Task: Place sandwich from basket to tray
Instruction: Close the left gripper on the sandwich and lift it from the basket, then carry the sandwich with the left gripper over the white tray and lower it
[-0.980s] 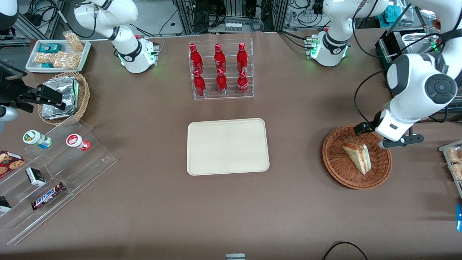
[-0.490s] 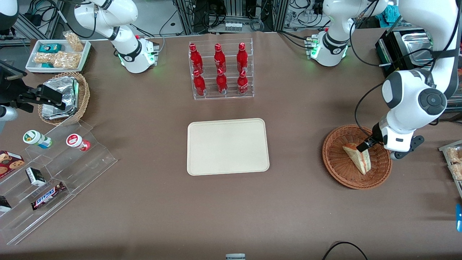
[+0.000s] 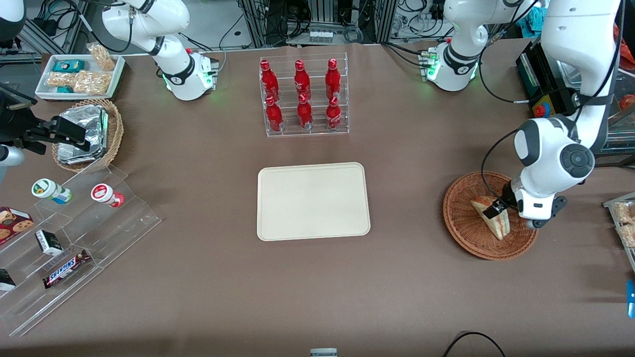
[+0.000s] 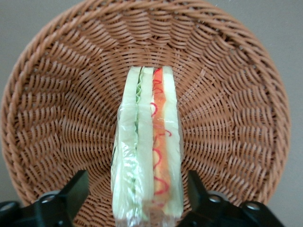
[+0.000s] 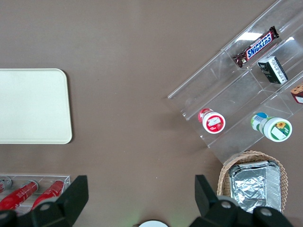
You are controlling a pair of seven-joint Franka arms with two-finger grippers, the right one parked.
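The sandwich (image 3: 497, 224), a wrapped white-bread wedge with orange-red and green filling, lies in the shallow brown wicker basket (image 3: 464, 224) toward the working arm's end of the table. My left gripper (image 3: 500, 210) is above the basket, open, with one finger on each side of the sandwich and gaps between both fingers and the wrap. In the left wrist view the sandwich (image 4: 147, 156) stands edge-up between the two black fingers (image 4: 71, 196) over the basket's weave (image 4: 57, 109). The cream tray (image 3: 313, 201) lies empty mid-table and also shows in the right wrist view (image 5: 31, 105).
A clear rack of red bottles (image 3: 303, 96) stands farther from the front camera than the tray. A stepped acrylic stand with snacks (image 3: 64, 248), a small wicker basket of foil packs (image 3: 89, 133) and a white snack bin (image 3: 79, 75) lie toward the parked arm's end.
My left gripper has come down toward the basket and moved over the sandwich, from beside the basket's rim to straddling the wedge. The sandwich has not moved.
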